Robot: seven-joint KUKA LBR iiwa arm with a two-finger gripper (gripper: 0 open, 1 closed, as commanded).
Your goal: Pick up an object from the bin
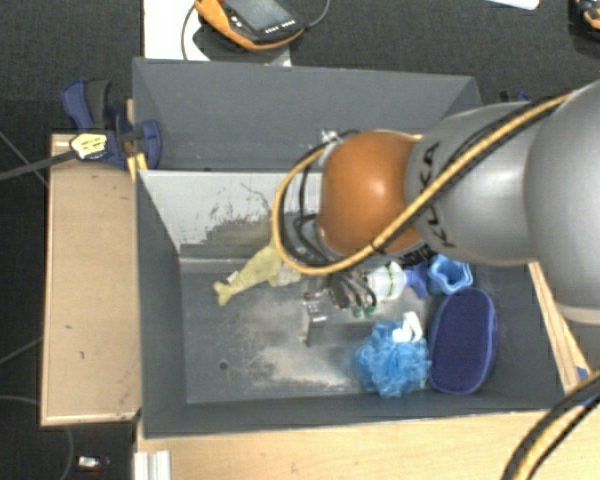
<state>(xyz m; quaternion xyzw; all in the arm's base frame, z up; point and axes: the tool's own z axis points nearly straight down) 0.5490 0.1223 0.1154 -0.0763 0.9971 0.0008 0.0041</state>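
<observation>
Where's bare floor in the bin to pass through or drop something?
Bare floor runs along the view's left wall, below the yellow rag and left of the claw. The right side is crowded: blue puff, dark blue oval and white bottle packed together.

One limp yellow rag [248, 276], one fluffy light-blue puff [390, 363], one dark-blue oval pad [463, 340], one small bright-blue piece [447, 273], one white-and-green item [388, 282] (partly hidden)

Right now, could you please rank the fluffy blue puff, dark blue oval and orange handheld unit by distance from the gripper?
1. Fluffy blue puff, beside the gripper, toward the view's right.
2. Dark blue oval, against the bin's right wall.
3. Orange handheld unit, outside the bin.
</observation>
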